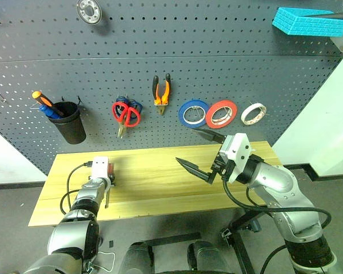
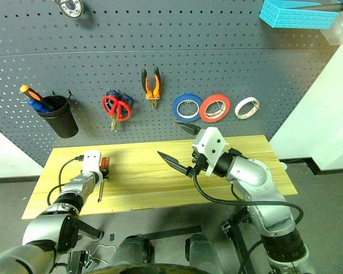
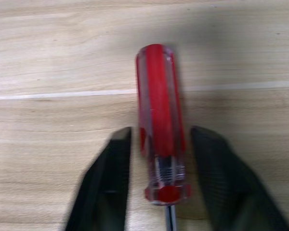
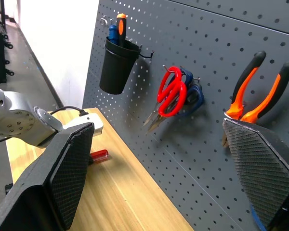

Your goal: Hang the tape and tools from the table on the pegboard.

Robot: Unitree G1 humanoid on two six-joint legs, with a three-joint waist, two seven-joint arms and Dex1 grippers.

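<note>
Screwdriver [image 3: 160, 120] shaft cut off at the edge of the left wrist view; only the clear red fluted handle and the start of a thin metal shank visible. In the head views, handle mostly hidden behind the left pincer [image 1: 110, 178], just a red sliver beside the white wrist block. Blue scissors [image 4: 191, 91] largely covered by the red scissors [image 4: 171, 94] on the same hook. Right finger [image 4: 267, 168] blocking the jaws of the pliers [image 1: 162, 90] in the right wrist view.

Left pincer closed in on the screwdriver handle, black fingers [image 3: 111, 183] flanking it near the collar, handle lying flat on the counter [image 1: 154, 191] at its left end. Right pincer [image 1: 203, 153] spread wide, empty, raised above the counter's right half, textured black pads facing each other.

Counter: pale yellowish wood, fine grain, plank seam crossing under the handle. Above it, pegboard [image 1: 177, 63]: dark grey, regular holes. Above the counter's left end, black cup [image 1: 68, 121] with orange and blue handles poking out. Over the middle, both scissors, then the pliers with orange-and-black grips. Over the right half, three flat rings in a row: blue roll [image 1: 193, 112], red roll [image 1: 220, 113], cream tape [image 1: 254, 113].
</note>
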